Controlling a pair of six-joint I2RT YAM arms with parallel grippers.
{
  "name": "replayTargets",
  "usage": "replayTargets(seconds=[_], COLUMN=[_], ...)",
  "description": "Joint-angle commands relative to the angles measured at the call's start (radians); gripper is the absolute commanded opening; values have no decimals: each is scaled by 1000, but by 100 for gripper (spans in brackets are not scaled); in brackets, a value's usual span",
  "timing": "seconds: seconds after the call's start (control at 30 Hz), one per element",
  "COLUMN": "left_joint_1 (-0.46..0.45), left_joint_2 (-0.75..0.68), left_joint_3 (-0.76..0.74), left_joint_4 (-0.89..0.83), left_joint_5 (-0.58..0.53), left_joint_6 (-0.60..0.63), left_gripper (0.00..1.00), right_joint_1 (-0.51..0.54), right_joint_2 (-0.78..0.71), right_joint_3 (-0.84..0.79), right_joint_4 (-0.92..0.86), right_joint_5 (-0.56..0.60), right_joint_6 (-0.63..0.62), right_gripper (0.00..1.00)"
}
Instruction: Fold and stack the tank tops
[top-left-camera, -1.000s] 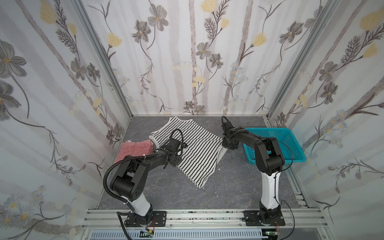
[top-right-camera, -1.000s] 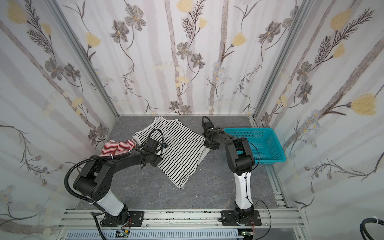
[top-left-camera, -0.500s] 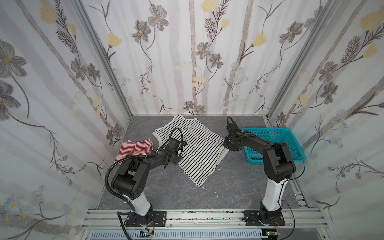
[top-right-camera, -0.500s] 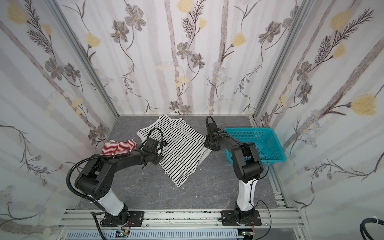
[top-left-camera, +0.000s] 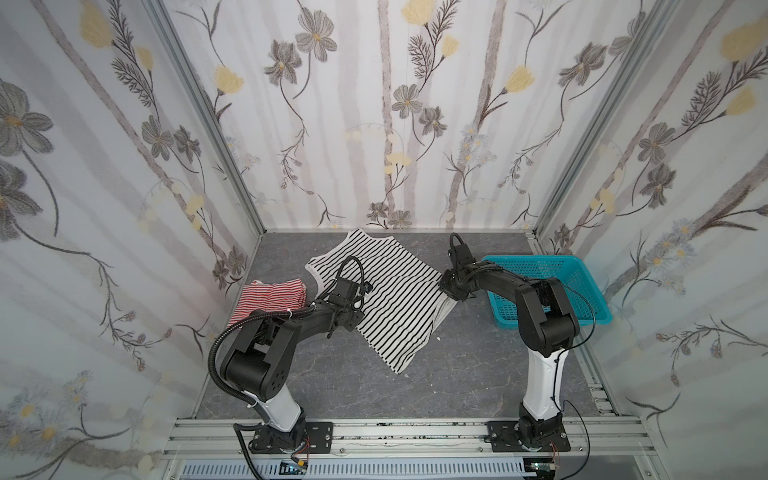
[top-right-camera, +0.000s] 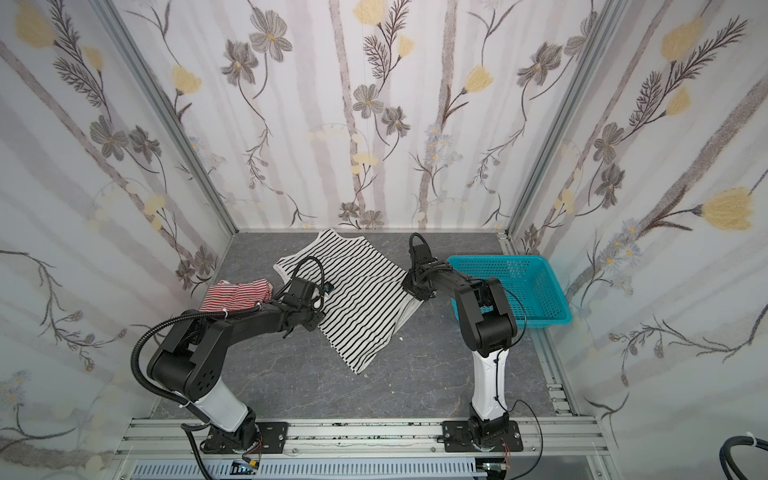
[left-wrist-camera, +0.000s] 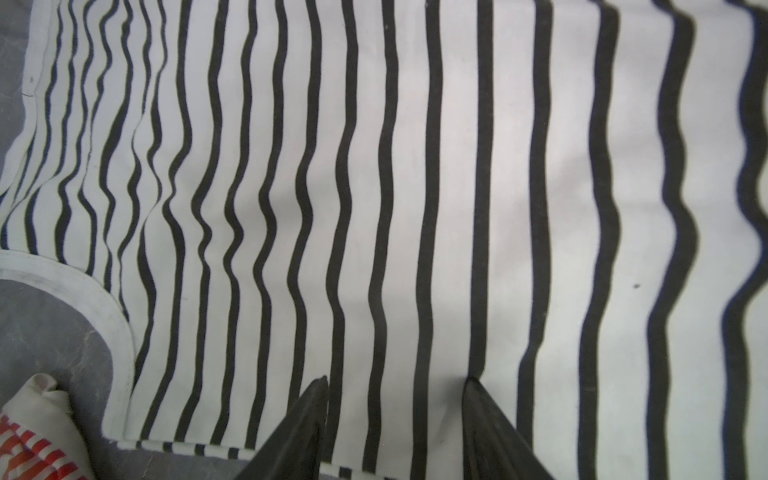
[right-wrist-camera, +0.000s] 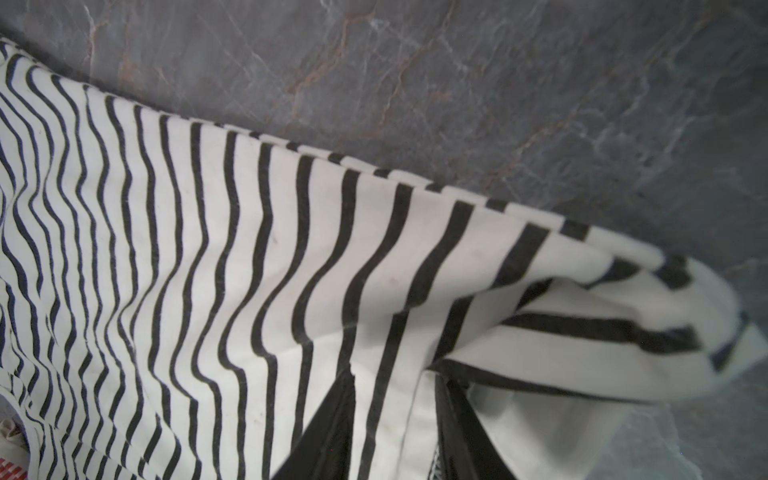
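Black-and-white tank top (top-left-camera: 401, 305) spread mid surface (top-left-camera: 457, 374), slanted, rippled. Right pincer (right-wrist-camera: 392, 374) open at its edge on side toward turquoise basket (top-left-camera: 590, 274). Left pincer (left-wrist-camera: 395, 382) spread apart, tips over flat fabric at opposite side. Red-and-white tank top (top-left-camera: 270, 293) lies folded just beside it, not touching, near left wall.

black-and-white striped tank top (top-left-camera: 399, 299) spread flat diagonally mid-table, red-and-white striped tank top (top-left-camera: 270, 296) folded just left

On the counter (top-left-camera: 457, 374), the spread tank top (top-left-camera: 399, 303) lies central — folded tank top (top-left-camera: 270, 295) just left, basket (top-left-camera: 552, 270) right
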Motion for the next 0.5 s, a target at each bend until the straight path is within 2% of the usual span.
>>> replayTargets(seconds=[0.0, 0.47], left_joint_1=[0, 1], left_joint_2=[4, -5], left_joint_3=[-18, -21], left_joint_4=[-170, -167], left_joint_5=[23, 26], left_joint_6=[8, 3], left_gripper=[55, 55], right_joint_1=[2, -32], right_joint_2=[14, -14], right_joint_3=[28, 14], right_joint_4=[-27, -102], right_joint_5=[43, 137], right_joint_6=[-4, -49], right_gripper=[34, 33])
